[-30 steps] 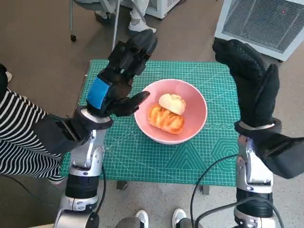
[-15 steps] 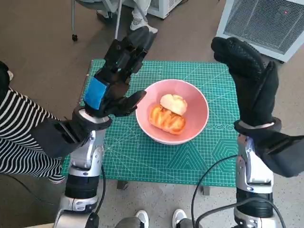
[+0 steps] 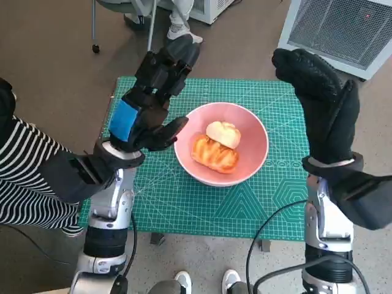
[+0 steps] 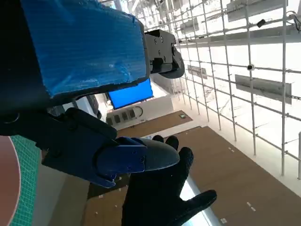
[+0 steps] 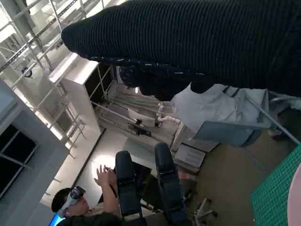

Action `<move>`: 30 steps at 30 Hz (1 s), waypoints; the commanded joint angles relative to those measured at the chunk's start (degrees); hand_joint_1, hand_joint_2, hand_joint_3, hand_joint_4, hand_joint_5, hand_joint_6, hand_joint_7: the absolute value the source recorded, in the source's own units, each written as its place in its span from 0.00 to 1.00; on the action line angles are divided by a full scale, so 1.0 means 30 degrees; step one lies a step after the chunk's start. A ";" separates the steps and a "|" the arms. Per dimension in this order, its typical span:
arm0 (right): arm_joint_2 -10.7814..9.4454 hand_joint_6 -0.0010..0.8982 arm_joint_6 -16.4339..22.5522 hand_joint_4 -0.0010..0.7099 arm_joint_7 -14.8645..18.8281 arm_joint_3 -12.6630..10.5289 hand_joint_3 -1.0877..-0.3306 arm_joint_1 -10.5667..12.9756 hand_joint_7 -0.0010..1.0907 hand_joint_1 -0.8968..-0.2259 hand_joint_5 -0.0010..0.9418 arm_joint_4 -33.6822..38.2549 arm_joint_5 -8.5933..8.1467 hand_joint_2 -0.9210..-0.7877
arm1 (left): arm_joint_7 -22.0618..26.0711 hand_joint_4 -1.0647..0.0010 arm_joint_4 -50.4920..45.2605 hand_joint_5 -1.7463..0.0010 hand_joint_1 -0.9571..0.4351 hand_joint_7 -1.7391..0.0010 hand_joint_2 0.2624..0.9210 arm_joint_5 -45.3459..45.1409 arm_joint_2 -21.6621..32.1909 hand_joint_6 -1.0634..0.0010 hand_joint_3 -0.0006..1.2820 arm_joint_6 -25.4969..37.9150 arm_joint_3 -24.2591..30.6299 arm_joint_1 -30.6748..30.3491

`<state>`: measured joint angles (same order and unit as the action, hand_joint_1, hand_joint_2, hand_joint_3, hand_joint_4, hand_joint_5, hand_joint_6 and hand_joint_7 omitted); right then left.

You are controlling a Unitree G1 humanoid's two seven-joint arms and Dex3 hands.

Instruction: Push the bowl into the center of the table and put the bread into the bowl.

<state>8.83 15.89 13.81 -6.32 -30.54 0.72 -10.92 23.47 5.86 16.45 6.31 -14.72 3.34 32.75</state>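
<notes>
A pink bowl (image 3: pixel 254 153) stands near the middle of the green mat (image 3: pixel 196 202). Two pieces of bread lie inside it: a pale bun (image 3: pixel 223 133) and a glazed orange-brown roll (image 3: pixel 214 154). My left hand (image 3: pixel 150 101) is raised above the table just left of the bowl, fingers spread, holding nothing. My right hand (image 3: pixel 323 104) is lifted high to the right of the bowl, open and empty. A sliver of the bowl's rim (image 4: pixel 8 183) shows in the left wrist view, where my right hand (image 4: pixel 162 200) also appears beyond the black fingers (image 4: pixel 108 155).
The mat covers a small table with floor all round. A white grilled unit (image 3: pixel 343 30) stands at the back right, a chair and a person's feet (image 3: pixel 177 27) at the back. A striped sleeve (image 3: pixel 24 177) lies at the left. A person (image 5: pixel 75 202) sits in the right wrist view.
My left hand has stayed in place beside the bowl's rim. The bowl, the bread and my right hand have stayed put.
</notes>
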 commanded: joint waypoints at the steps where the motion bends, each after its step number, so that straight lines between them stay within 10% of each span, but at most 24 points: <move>1: 0.0014 0.11 -0.0351 0.33 -0.0160 0.0075 0.48 0.0580 0.52 0.10 0.00 -0.0110 0.0170 0.00 | 0.0004 0.89 -0.0474 0.98 0.20 0.71 1.00 0.0155 -0.0089 1.00 0.32 0.0046 -0.0021 -0.0375; 30: 0.0009 0.10 -0.0489 0.35 -0.0356 0.0215 0.50 0.2114 0.51 0.11 0.01 -0.0915 0.0680 0.00 | -0.0132 0.90 -0.1196 0.98 0.22 0.72 1.00 -0.0359 -0.0119 1.00 0.31 -0.0477 -0.0235 -0.1645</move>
<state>8.81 15.40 13.03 -5.95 -25.71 -1.91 -9.09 23.24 3.13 15.83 6.28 -15.30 3.03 28.84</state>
